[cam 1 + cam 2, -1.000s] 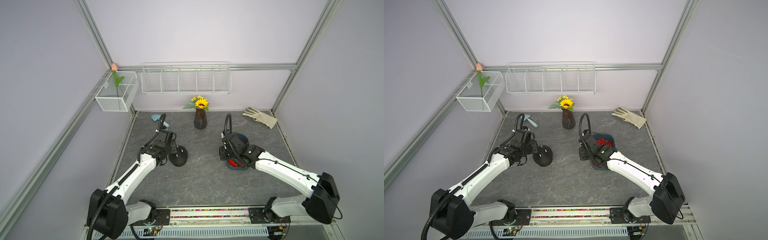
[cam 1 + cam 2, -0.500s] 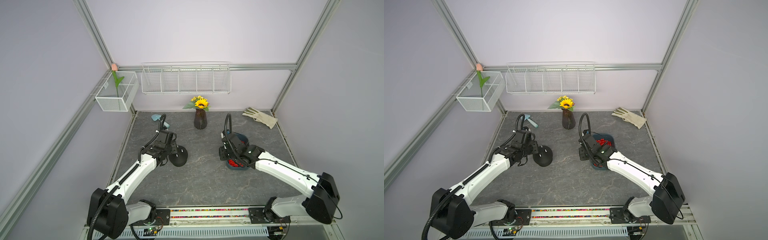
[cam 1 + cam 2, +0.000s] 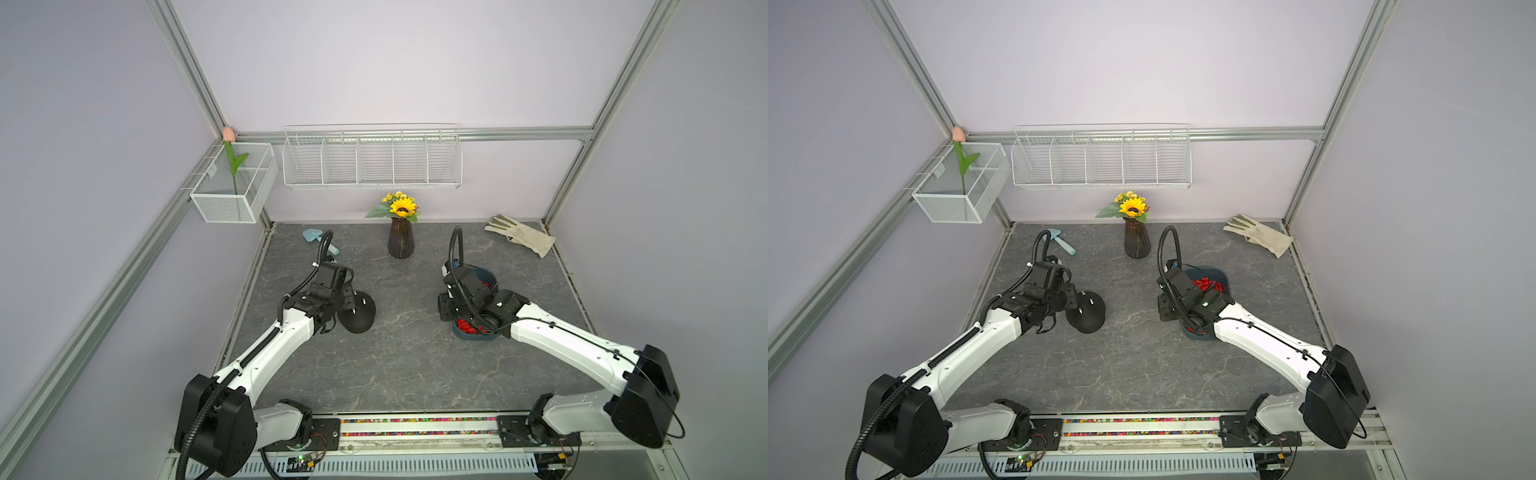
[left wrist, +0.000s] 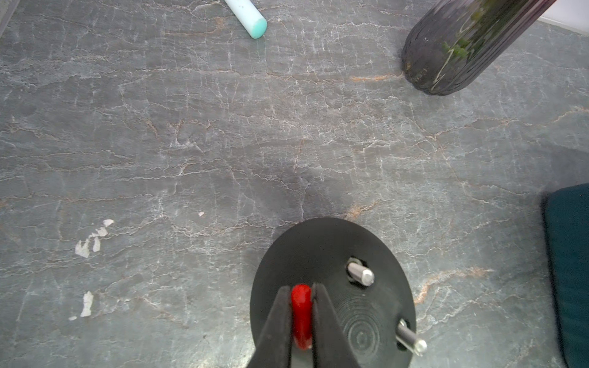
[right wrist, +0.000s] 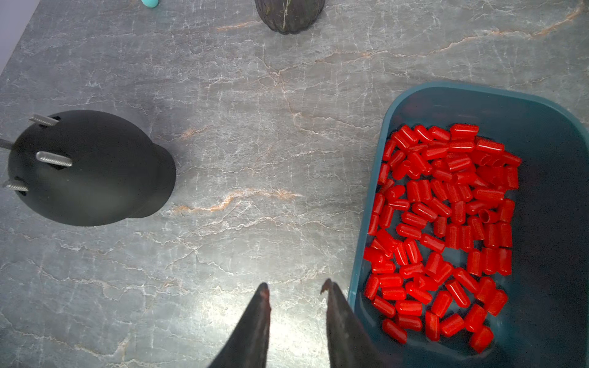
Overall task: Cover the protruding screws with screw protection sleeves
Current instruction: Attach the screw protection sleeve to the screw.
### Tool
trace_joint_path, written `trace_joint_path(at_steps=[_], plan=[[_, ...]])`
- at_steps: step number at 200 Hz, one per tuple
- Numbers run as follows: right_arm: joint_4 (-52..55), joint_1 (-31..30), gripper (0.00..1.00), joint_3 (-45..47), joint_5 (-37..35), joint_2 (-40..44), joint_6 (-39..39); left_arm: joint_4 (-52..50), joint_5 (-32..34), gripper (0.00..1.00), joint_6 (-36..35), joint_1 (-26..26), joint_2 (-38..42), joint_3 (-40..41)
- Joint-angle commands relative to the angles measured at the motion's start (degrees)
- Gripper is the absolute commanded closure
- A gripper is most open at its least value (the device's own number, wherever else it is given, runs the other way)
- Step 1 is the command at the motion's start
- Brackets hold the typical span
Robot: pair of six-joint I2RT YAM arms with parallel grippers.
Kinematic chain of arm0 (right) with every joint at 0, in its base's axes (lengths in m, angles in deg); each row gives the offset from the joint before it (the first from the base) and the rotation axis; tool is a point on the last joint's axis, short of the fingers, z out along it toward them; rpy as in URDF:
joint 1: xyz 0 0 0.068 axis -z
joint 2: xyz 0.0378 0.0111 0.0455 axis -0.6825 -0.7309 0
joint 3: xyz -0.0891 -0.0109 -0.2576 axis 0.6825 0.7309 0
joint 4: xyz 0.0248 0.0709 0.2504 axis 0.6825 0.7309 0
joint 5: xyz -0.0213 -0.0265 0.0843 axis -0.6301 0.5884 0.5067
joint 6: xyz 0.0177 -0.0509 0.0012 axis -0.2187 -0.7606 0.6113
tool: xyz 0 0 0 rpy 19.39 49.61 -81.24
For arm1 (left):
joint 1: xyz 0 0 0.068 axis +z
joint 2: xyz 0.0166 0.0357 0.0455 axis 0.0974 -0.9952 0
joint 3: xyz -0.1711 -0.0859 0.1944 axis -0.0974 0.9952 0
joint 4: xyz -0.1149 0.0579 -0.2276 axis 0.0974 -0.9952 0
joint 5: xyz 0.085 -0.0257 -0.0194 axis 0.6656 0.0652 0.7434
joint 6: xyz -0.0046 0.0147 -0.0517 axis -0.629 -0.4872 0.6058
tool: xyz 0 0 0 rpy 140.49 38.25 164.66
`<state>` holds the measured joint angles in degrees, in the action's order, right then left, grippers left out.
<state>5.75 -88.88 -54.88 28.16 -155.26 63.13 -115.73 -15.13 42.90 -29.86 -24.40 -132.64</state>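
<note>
Left claw [image 4: 301, 290]: clamped on one red sleeve [image 4: 301, 315], over the black dome [image 4: 360, 248].
Right claw [image 5: 294, 288]: apart, empty, beside the tray [image 5: 541, 105] of spare sleeves.
Next: line the sleeve up with a bare screw [image 4: 360, 274]; push straight along it.

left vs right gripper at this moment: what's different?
The left gripper has its jaws shut on a red sleeve. The right gripper has its jaws apart with nothing between them. The left gripper is over the black dome. The right gripper is over bare tabletop, beside the blue tray of loose sleeves. Shared: both have dark, tapered jaws.
</note>
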Motion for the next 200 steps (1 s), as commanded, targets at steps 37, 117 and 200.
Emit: trace_joint_path(at_steps=[37, 117, 200], plan=[[0.41, -0.38, 0.68, -0.65, -0.19, 0.79, 0.38, 0.48, -0.63, 0.86, 0.89, 0.25, 0.49, 0.62], [0.28, -0.37, 0.68, -0.09, -0.45, 1.2, 0.28, 0.43, -1.85, 0.86, 0.74, 0.19, 2.01, 1.37], [0.08, -0.38, 0.68, 0.61, -0.54, 2.18, 0.21, -0.32, -1.61, 0.86, 0.96, 0.14, 3.65, 2.81]])
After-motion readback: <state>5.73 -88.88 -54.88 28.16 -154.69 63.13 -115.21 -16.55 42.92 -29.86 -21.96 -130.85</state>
